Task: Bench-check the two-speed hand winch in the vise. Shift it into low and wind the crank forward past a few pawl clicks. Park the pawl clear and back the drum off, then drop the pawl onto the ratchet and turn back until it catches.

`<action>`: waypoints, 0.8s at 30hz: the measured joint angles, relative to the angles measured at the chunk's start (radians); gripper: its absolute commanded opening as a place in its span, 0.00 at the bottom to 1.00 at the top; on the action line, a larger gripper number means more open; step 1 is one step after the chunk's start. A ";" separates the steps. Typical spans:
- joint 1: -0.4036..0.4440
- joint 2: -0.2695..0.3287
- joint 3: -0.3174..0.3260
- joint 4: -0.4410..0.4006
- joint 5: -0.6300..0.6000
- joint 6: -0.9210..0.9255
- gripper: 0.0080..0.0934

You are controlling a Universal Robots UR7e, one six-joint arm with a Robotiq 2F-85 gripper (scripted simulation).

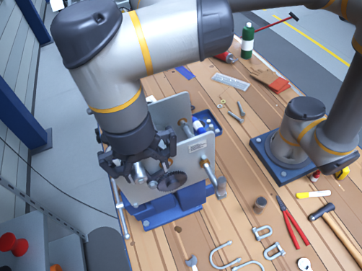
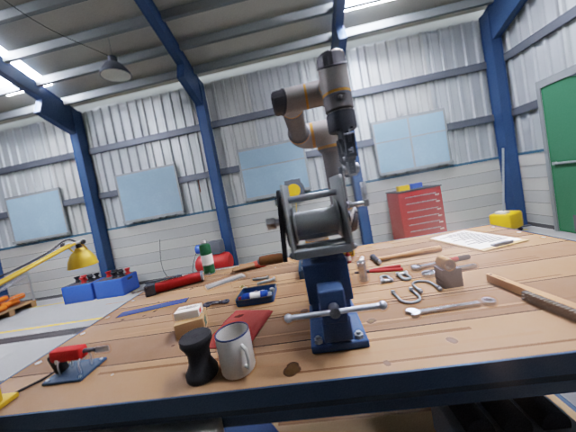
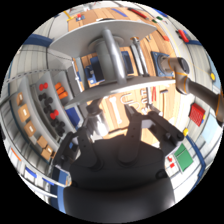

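The hand winch [image 1: 169, 151] [image 2: 318, 218] [image 3: 112, 61] stands clamped in the blue vise [image 1: 164, 207] [image 2: 332, 304] near the bench's edge. Its grey side plates enclose the drum [image 2: 316, 222]. A dark ratchet gear [image 1: 172, 181] sits on the near plate. The crank handle [image 1: 216, 180] hangs down on the right of that plate. A silver knob [image 1: 138, 173] [image 3: 97, 124] sticks out from the plate's left part. My gripper [image 1: 138, 169] [image 2: 348, 160] [image 3: 113, 117] is at that plate, around the knob. It is open and holds nothing.
The bench's edge runs just left of the vise. The vise's screw bar [image 1: 120, 209] sticks out there. My arm's base [image 1: 295, 144] stands to the right. Pliers [image 1: 292, 225], shackles [image 1: 262, 232], a hammer [image 1: 333, 223] and a blue tray [image 1: 205, 124] lie around.
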 measured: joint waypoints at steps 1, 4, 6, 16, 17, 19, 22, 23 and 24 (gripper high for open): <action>0.000 -0.002 0.003 0.000 0.000 0.000 0.70; 0.000 -0.010 0.010 -0.001 0.000 0.000 0.70; 0.000 -0.014 0.015 -0.001 0.000 0.000 0.70; -0.001 -0.033 0.034 -0.002 0.000 -0.001 0.70; -0.001 -0.034 0.036 -0.002 0.000 -0.001 0.70; -0.001 -0.036 0.038 -0.002 0.000 -0.001 0.70; -0.001 -0.038 0.040 -0.002 0.000 -0.001 0.70; -0.001 -0.038 0.040 -0.002 0.000 -0.001 0.70; -0.001 -0.039 0.041 -0.002 0.000 -0.001 0.70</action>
